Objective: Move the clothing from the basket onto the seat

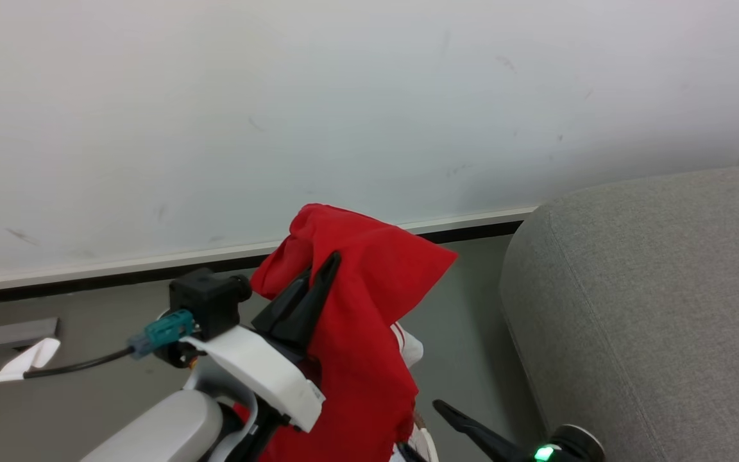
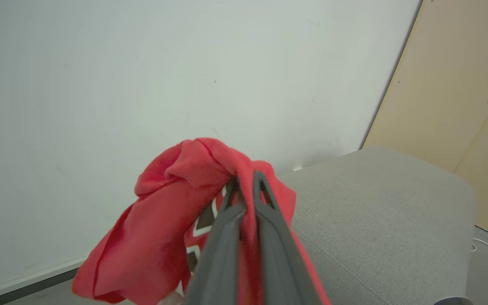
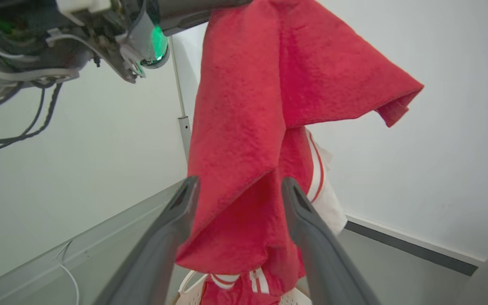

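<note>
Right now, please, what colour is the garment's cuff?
The cuff is white with red stripes; right wrist view.

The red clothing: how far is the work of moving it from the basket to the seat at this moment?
Done: the clothing is lifted and hangs in the air. In hand: the left gripper is shut on it, and the right gripper is open, with a finger on each side of the hanging part. Left: carry it over the seat, whose visible grey surface has no red fabric on it, and release it.

One bright red fabric garment [image 1: 369, 308], one light grey upholstered sofa [image 1: 652, 308] and one white perforated plastic basket [image 3: 187, 294] are counted. Two dark-fingered units are counted: left end effector [image 2: 246, 180] and right end effector [image 3: 239, 183].
</note>
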Robot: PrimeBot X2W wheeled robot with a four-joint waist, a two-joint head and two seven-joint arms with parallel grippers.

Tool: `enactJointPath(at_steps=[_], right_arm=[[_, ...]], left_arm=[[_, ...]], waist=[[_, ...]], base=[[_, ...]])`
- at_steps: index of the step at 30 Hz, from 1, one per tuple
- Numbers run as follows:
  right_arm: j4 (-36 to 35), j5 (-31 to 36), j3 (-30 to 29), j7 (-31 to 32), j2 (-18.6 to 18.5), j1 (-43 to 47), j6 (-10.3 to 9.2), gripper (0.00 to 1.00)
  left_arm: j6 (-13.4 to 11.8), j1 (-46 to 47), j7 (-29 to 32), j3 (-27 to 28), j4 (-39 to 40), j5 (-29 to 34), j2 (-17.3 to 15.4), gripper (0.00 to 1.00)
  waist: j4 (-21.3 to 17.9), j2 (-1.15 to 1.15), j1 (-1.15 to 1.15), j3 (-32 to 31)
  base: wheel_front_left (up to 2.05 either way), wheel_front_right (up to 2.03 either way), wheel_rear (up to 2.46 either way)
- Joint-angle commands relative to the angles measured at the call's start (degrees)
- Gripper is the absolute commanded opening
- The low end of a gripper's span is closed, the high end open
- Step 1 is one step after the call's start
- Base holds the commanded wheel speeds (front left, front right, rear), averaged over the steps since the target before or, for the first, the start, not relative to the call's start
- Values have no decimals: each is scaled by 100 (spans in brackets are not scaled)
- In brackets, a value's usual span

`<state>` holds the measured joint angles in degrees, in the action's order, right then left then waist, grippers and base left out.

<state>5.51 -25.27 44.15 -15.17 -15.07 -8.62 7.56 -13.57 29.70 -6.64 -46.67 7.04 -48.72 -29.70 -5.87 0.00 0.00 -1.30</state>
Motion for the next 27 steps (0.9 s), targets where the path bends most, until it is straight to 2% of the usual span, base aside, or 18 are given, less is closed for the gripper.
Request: enactJointPath(at_steps=[1,6,13,18,27], right_arm=[[65,-96,137,3,66,-219,-14,100],[476,-300,471,4,483,-711,-14,100],[1235,-203,314,3,946,-1024,-14,100],[1281,-164,108,4,1019,-896,-14,100],[1306,-27,-236,4,914,-741,-14,100]], left_arm=[[15,74,-8,8,-34,53,13,0],[55,154,40,-83,-58,84,97,0],[143,334,116,-207,-114,122,277,0],[159,428,138,-238,-179,135,321,0],[144,382,156,-262,-177,122,278,0]], waist=[[-6,0,0,5],[45,0,0,34],[263,0,0,-1],[367,0,0,-35],[400,0,0,-100]], base=[[0,0,0],[0,0,0],[0,0,0],[0,0,0],[0,0,0]])
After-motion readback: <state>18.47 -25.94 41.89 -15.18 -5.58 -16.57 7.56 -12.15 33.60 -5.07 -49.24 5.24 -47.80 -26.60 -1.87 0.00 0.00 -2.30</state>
